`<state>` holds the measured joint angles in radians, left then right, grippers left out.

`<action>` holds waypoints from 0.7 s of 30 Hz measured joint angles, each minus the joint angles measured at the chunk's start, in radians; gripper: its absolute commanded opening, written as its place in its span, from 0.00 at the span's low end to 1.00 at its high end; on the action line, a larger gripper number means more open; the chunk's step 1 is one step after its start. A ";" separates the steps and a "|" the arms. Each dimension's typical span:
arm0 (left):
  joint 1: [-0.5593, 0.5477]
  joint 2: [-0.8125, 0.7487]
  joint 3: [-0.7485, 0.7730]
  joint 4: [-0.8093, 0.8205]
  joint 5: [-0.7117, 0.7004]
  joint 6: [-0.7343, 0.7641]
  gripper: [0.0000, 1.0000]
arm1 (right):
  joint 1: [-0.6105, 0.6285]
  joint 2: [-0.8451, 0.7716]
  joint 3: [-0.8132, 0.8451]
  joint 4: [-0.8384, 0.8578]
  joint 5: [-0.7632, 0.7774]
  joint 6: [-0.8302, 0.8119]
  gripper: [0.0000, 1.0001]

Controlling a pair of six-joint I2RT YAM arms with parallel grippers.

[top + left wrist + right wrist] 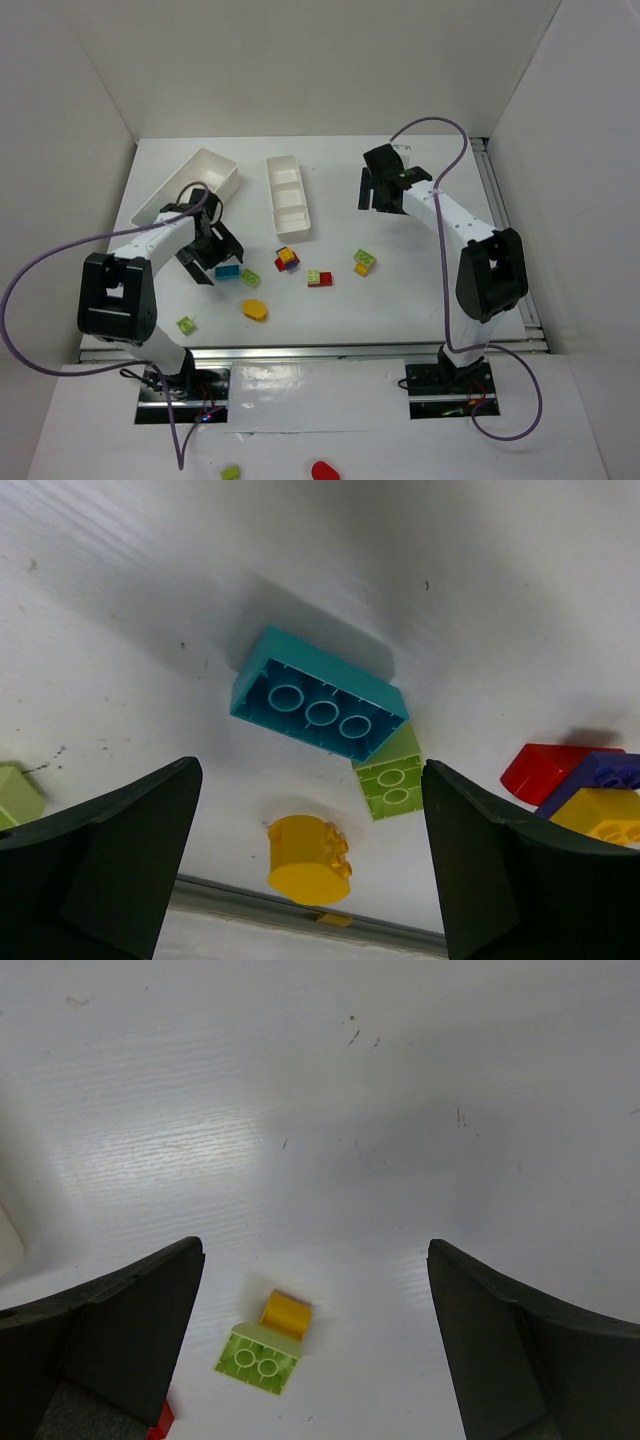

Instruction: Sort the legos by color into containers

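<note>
The legos lie scattered in the middle of the table. A cyan brick (228,272) (320,695) lies upside down with a lime brick (250,277) (390,775) against it. Below them lies a round yellow piece (255,310) (308,858). My left gripper (215,260) (310,778) hovers open just over the cyan brick, holding nothing. A red, purple and yellow clump (287,259) (590,790) lies to the right. A lime-and-yellow pair (364,262) (262,1352) sits below my right gripper (378,193) (315,1252), which is open and empty. Both white containers, the wide one (190,187) and the narrow one (288,195), stand at the back.
A lime-and-red pair (320,278) lies at the centre and a single lime brick (186,324) near the front left edge. A metal rail (300,350) runs along the table's front edge. Beyond that edge lie a lime brick (231,471) and a red piece (324,469). White walls enclose the table.
</note>
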<state>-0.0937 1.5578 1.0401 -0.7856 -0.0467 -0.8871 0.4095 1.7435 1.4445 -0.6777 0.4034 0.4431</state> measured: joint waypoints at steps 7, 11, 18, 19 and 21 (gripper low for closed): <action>-0.079 0.084 -0.001 -0.014 -0.034 -0.209 1.00 | 0.000 -0.004 0.000 -0.002 0.001 -0.016 1.00; -0.088 0.124 0.014 -0.012 -0.076 -0.270 0.90 | 0.000 -0.006 0.000 -0.005 0.002 -0.020 1.00; -0.090 0.255 0.146 -0.003 -0.159 -0.269 0.75 | 0.000 -0.007 0.001 -0.015 0.003 -0.023 1.00; -0.091 0.261 0.162 -0.002 -0.169 -0.268 0.66 | 0.000 -0.007 0.001 -0.017 0.003 -0.023 1.00; -0.093 0.264 0.184 -0.001 -0.186 -0.262 0.56 | 0.000 -0.007 0.001 -0.018 0.003 -0.022 1.00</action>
<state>-0.1864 1.8221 1.2243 -0.7864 -0.2329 -1.1488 0.4095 1.7367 1.4456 -0.6956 0.4065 0.4210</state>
